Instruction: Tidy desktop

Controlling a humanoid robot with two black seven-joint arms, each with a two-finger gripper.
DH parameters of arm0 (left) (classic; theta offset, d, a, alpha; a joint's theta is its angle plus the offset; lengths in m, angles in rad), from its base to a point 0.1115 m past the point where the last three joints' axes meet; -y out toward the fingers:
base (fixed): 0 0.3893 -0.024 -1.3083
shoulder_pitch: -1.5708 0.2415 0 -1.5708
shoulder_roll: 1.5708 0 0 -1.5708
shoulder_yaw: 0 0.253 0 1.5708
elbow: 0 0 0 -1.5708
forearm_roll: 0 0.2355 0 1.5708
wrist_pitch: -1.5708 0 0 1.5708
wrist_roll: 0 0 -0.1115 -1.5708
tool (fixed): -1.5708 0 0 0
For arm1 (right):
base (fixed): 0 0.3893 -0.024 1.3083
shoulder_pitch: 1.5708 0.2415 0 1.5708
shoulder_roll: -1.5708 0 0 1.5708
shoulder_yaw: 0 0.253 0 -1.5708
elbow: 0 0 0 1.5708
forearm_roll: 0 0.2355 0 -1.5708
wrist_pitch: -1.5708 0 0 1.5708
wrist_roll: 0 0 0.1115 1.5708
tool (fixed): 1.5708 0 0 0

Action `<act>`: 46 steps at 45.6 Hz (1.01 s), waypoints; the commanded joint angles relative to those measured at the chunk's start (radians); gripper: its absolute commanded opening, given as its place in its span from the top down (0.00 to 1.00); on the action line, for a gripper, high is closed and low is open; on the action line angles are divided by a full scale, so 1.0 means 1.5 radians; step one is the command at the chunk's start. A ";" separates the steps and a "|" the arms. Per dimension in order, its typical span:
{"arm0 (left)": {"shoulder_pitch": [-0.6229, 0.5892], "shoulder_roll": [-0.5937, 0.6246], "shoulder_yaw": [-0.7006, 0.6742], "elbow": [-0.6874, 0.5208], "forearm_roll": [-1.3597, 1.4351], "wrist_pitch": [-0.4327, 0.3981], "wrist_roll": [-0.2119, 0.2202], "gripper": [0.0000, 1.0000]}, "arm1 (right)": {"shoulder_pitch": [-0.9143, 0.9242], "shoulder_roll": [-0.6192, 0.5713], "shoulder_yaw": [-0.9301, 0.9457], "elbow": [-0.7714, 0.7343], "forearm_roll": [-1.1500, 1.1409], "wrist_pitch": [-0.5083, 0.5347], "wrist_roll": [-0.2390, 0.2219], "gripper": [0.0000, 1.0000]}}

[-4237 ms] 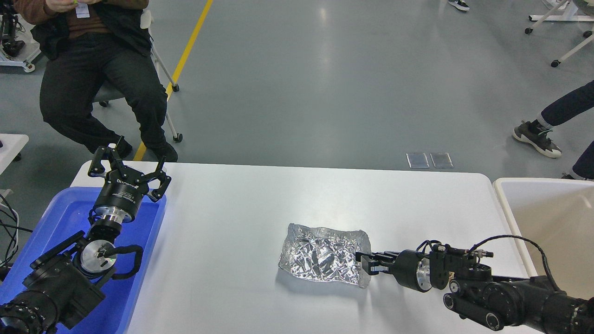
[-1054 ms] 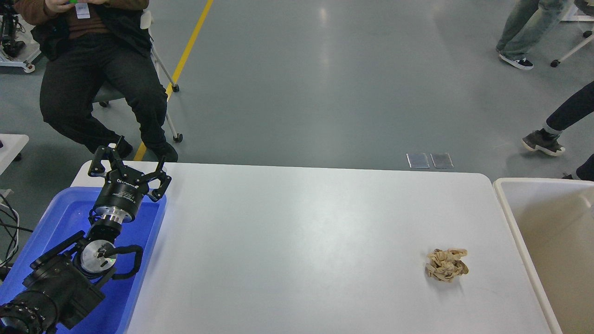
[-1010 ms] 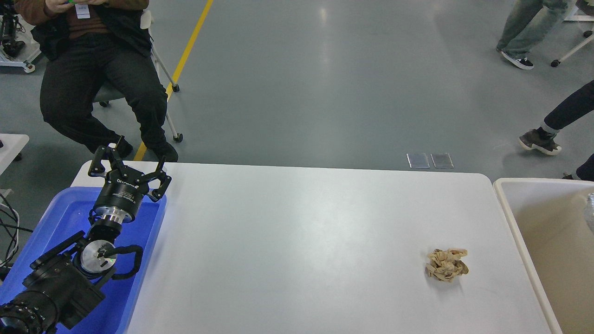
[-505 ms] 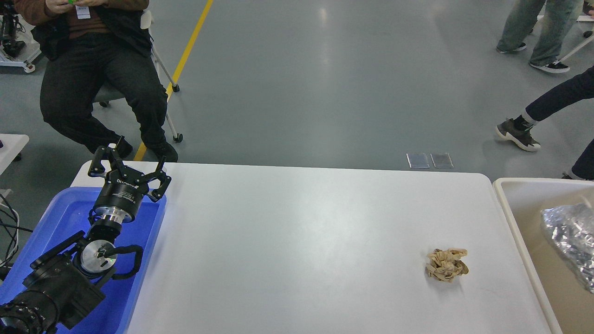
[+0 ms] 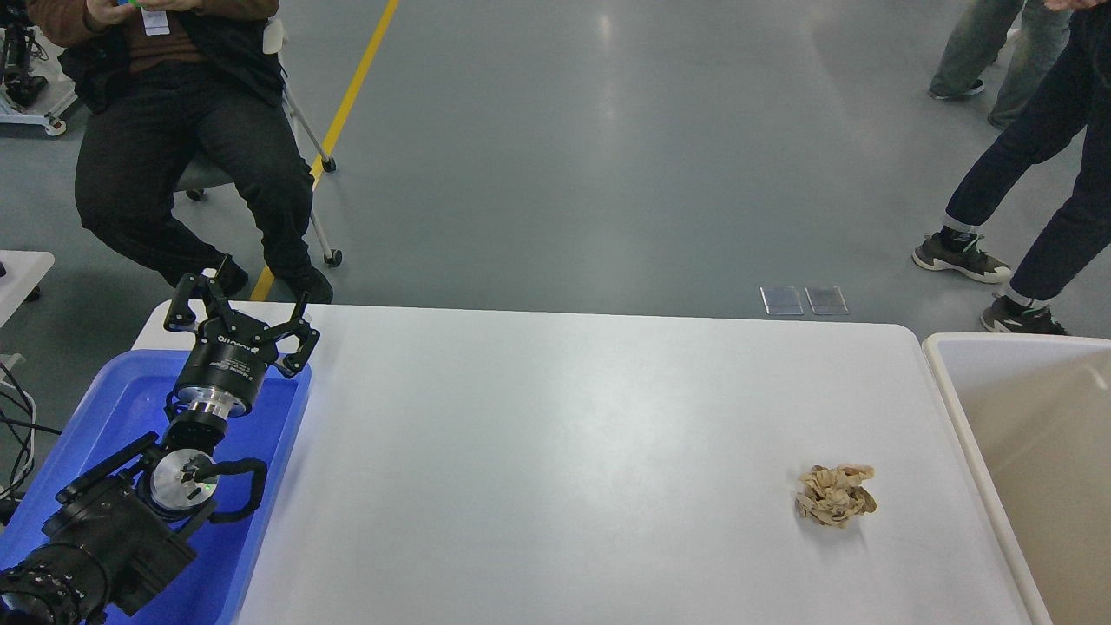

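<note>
Head view, looking down from the robot's eyes: the desktop (image 5: 555, 451) fills the middle of the scene, a wide white slab with rounded corners, smooth and faintly glossy, with a soft sheen down its centre. On its right part, near the front, lies a crumpled paper ball (image 5: 835, 496), tan and wrinkled, its folds bunched into a rough lump that throws a small shadow on the white surface. It sits close to the right edge but apart from the beige tub (image 5: 955, 382), whose thick pale rim and matte inner walls rise just beside the table on that side.

At the left, a blue plastic tray (image 5: 104, 391) with a rounded rim butts against the table. The robot's left arm reaches up over it, black and jointed, with a bright metal ring at the wrist. The left gripper (image 5: 239, 304) is raised above the tray's far corner, its two dark linked fingers spread wide apart with nothing between them. The right arm is outside the view.

Beyond the table stretches a grey polished floor with a yellow line (image 5: 343, 113). A seated person (image 5: 174, 130) in dark trousers sits at far left; two people stand at far right.
</note>
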 commanded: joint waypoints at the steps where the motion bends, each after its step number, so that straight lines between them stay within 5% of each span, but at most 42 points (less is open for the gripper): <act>1: 0.000 0.000 0.000 0.000 0.000 0.001 0.000 0.00 | 0.067 0.001 0.114 0.003 0.072 0.012 0.002 0.00; 8: 0.000 0.000 0.000 0.000 -0.001 0.001 0.000 0.00 | 0.147 0.016 0.231 0.009 0.110 0.029 -0.003 0.00; 12: 0.000 0.000 0.000 0.000 0.000 0.001 0.000 0.00 | 0.187 0.019 0.278 0.009 0.124 0.101 -0.015 0.00; 17: 0.000 0.000 0.000 0.000 0.000 0.001 0.000 0.00 | 0.215 0.030 0.372 0.018 0.181 0.214 -0.066 0.00; 25: 0.000 0.000 0.000 0.000 0.000 0.001 0.000 0.00 | 0.261 0.090 0.445 0.052 0.225 0.250 -0.154 0.00; 46: 0.000 0.000 0.000 0.000 0.000 0.001 0.000 0.00 | 0.277 0.291 0.464 0.131 0.265 0.253 -0.156 0.00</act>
